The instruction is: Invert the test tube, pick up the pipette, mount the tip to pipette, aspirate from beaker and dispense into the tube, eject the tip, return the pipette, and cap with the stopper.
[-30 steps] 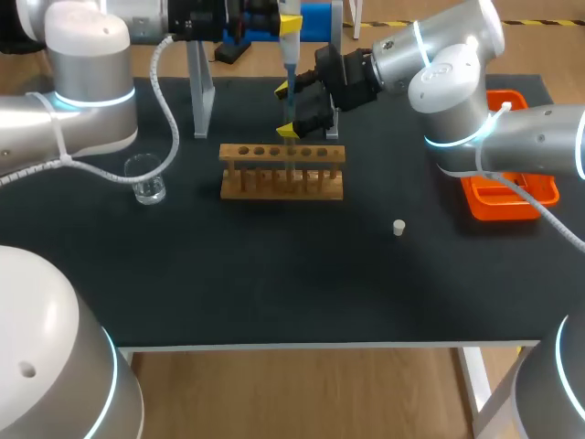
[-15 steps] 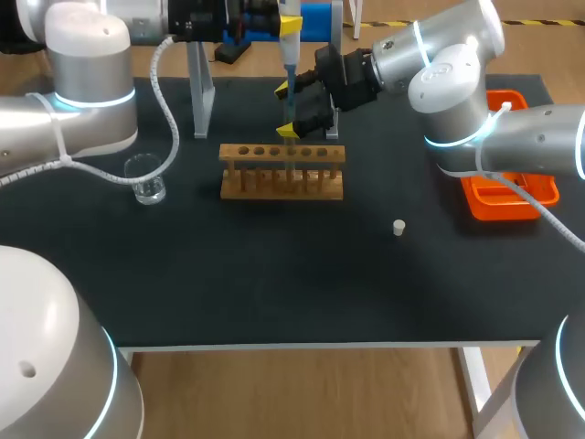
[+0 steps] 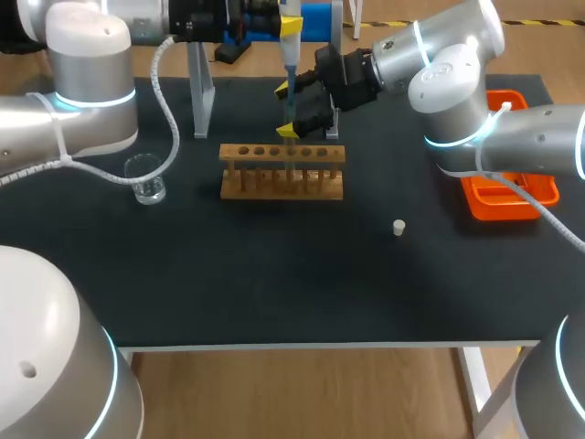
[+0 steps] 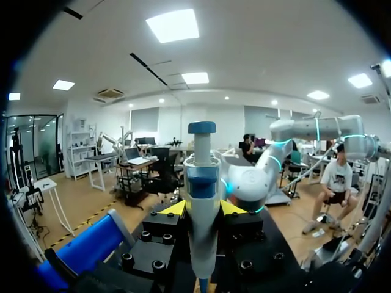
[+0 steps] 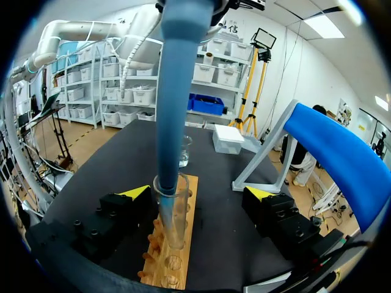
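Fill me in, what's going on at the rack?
The left gripper is shut on the pipette, its blue tip lowered into the test tube standing in the wooden rack. The right gripper is open on either side of that tube, not touching it. The stopper lies loose on the table; the beaker stands apart from the rack.

No text, number, label or sign could be read on anything carried by the counter [image 3: 274, 274]. No legible marking was made out on the pipette [image 4: 201, 201], the test tube [image 5: 171, 210], the wooden rack [image 3: 281, 171], the beaker [image 3: 146, 178] or the stopper [image 3: 398, 227].
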You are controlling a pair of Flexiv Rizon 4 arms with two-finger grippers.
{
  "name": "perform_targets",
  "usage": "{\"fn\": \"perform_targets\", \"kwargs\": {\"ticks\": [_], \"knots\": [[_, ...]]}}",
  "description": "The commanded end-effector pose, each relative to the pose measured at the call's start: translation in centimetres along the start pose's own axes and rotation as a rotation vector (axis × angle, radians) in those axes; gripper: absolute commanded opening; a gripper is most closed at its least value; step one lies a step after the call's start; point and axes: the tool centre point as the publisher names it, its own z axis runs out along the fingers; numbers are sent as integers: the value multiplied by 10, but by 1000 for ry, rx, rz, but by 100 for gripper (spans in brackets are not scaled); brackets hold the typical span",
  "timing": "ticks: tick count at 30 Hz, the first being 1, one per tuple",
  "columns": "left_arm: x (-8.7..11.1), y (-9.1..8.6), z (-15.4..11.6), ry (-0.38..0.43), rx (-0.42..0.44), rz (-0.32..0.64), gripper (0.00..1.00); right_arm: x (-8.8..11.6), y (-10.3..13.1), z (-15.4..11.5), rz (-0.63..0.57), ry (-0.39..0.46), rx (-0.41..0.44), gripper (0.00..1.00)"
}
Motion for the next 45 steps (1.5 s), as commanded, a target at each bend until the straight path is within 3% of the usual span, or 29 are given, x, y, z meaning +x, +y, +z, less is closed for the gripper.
{"fn": "perform_targets", "kwargs": {"ticks": [1, 24, 36, 45], "knots": [[-2, 0, 1, 4, -5, -1, 0, 0, 0, 0, 0, 2, 1, 100], [-2, 0, 1, 5, -4, -3, 0, 0, 0, 0, 0, 2, 1, 100], [-2, 0, 1, 5, -4, -3, 0, 12, -5, -23, -15, 9, -8, 100], [-2, 0, 1, 5, -4, -3, 0, 16, -12, -54, -21, -15, -15, 100]]}}
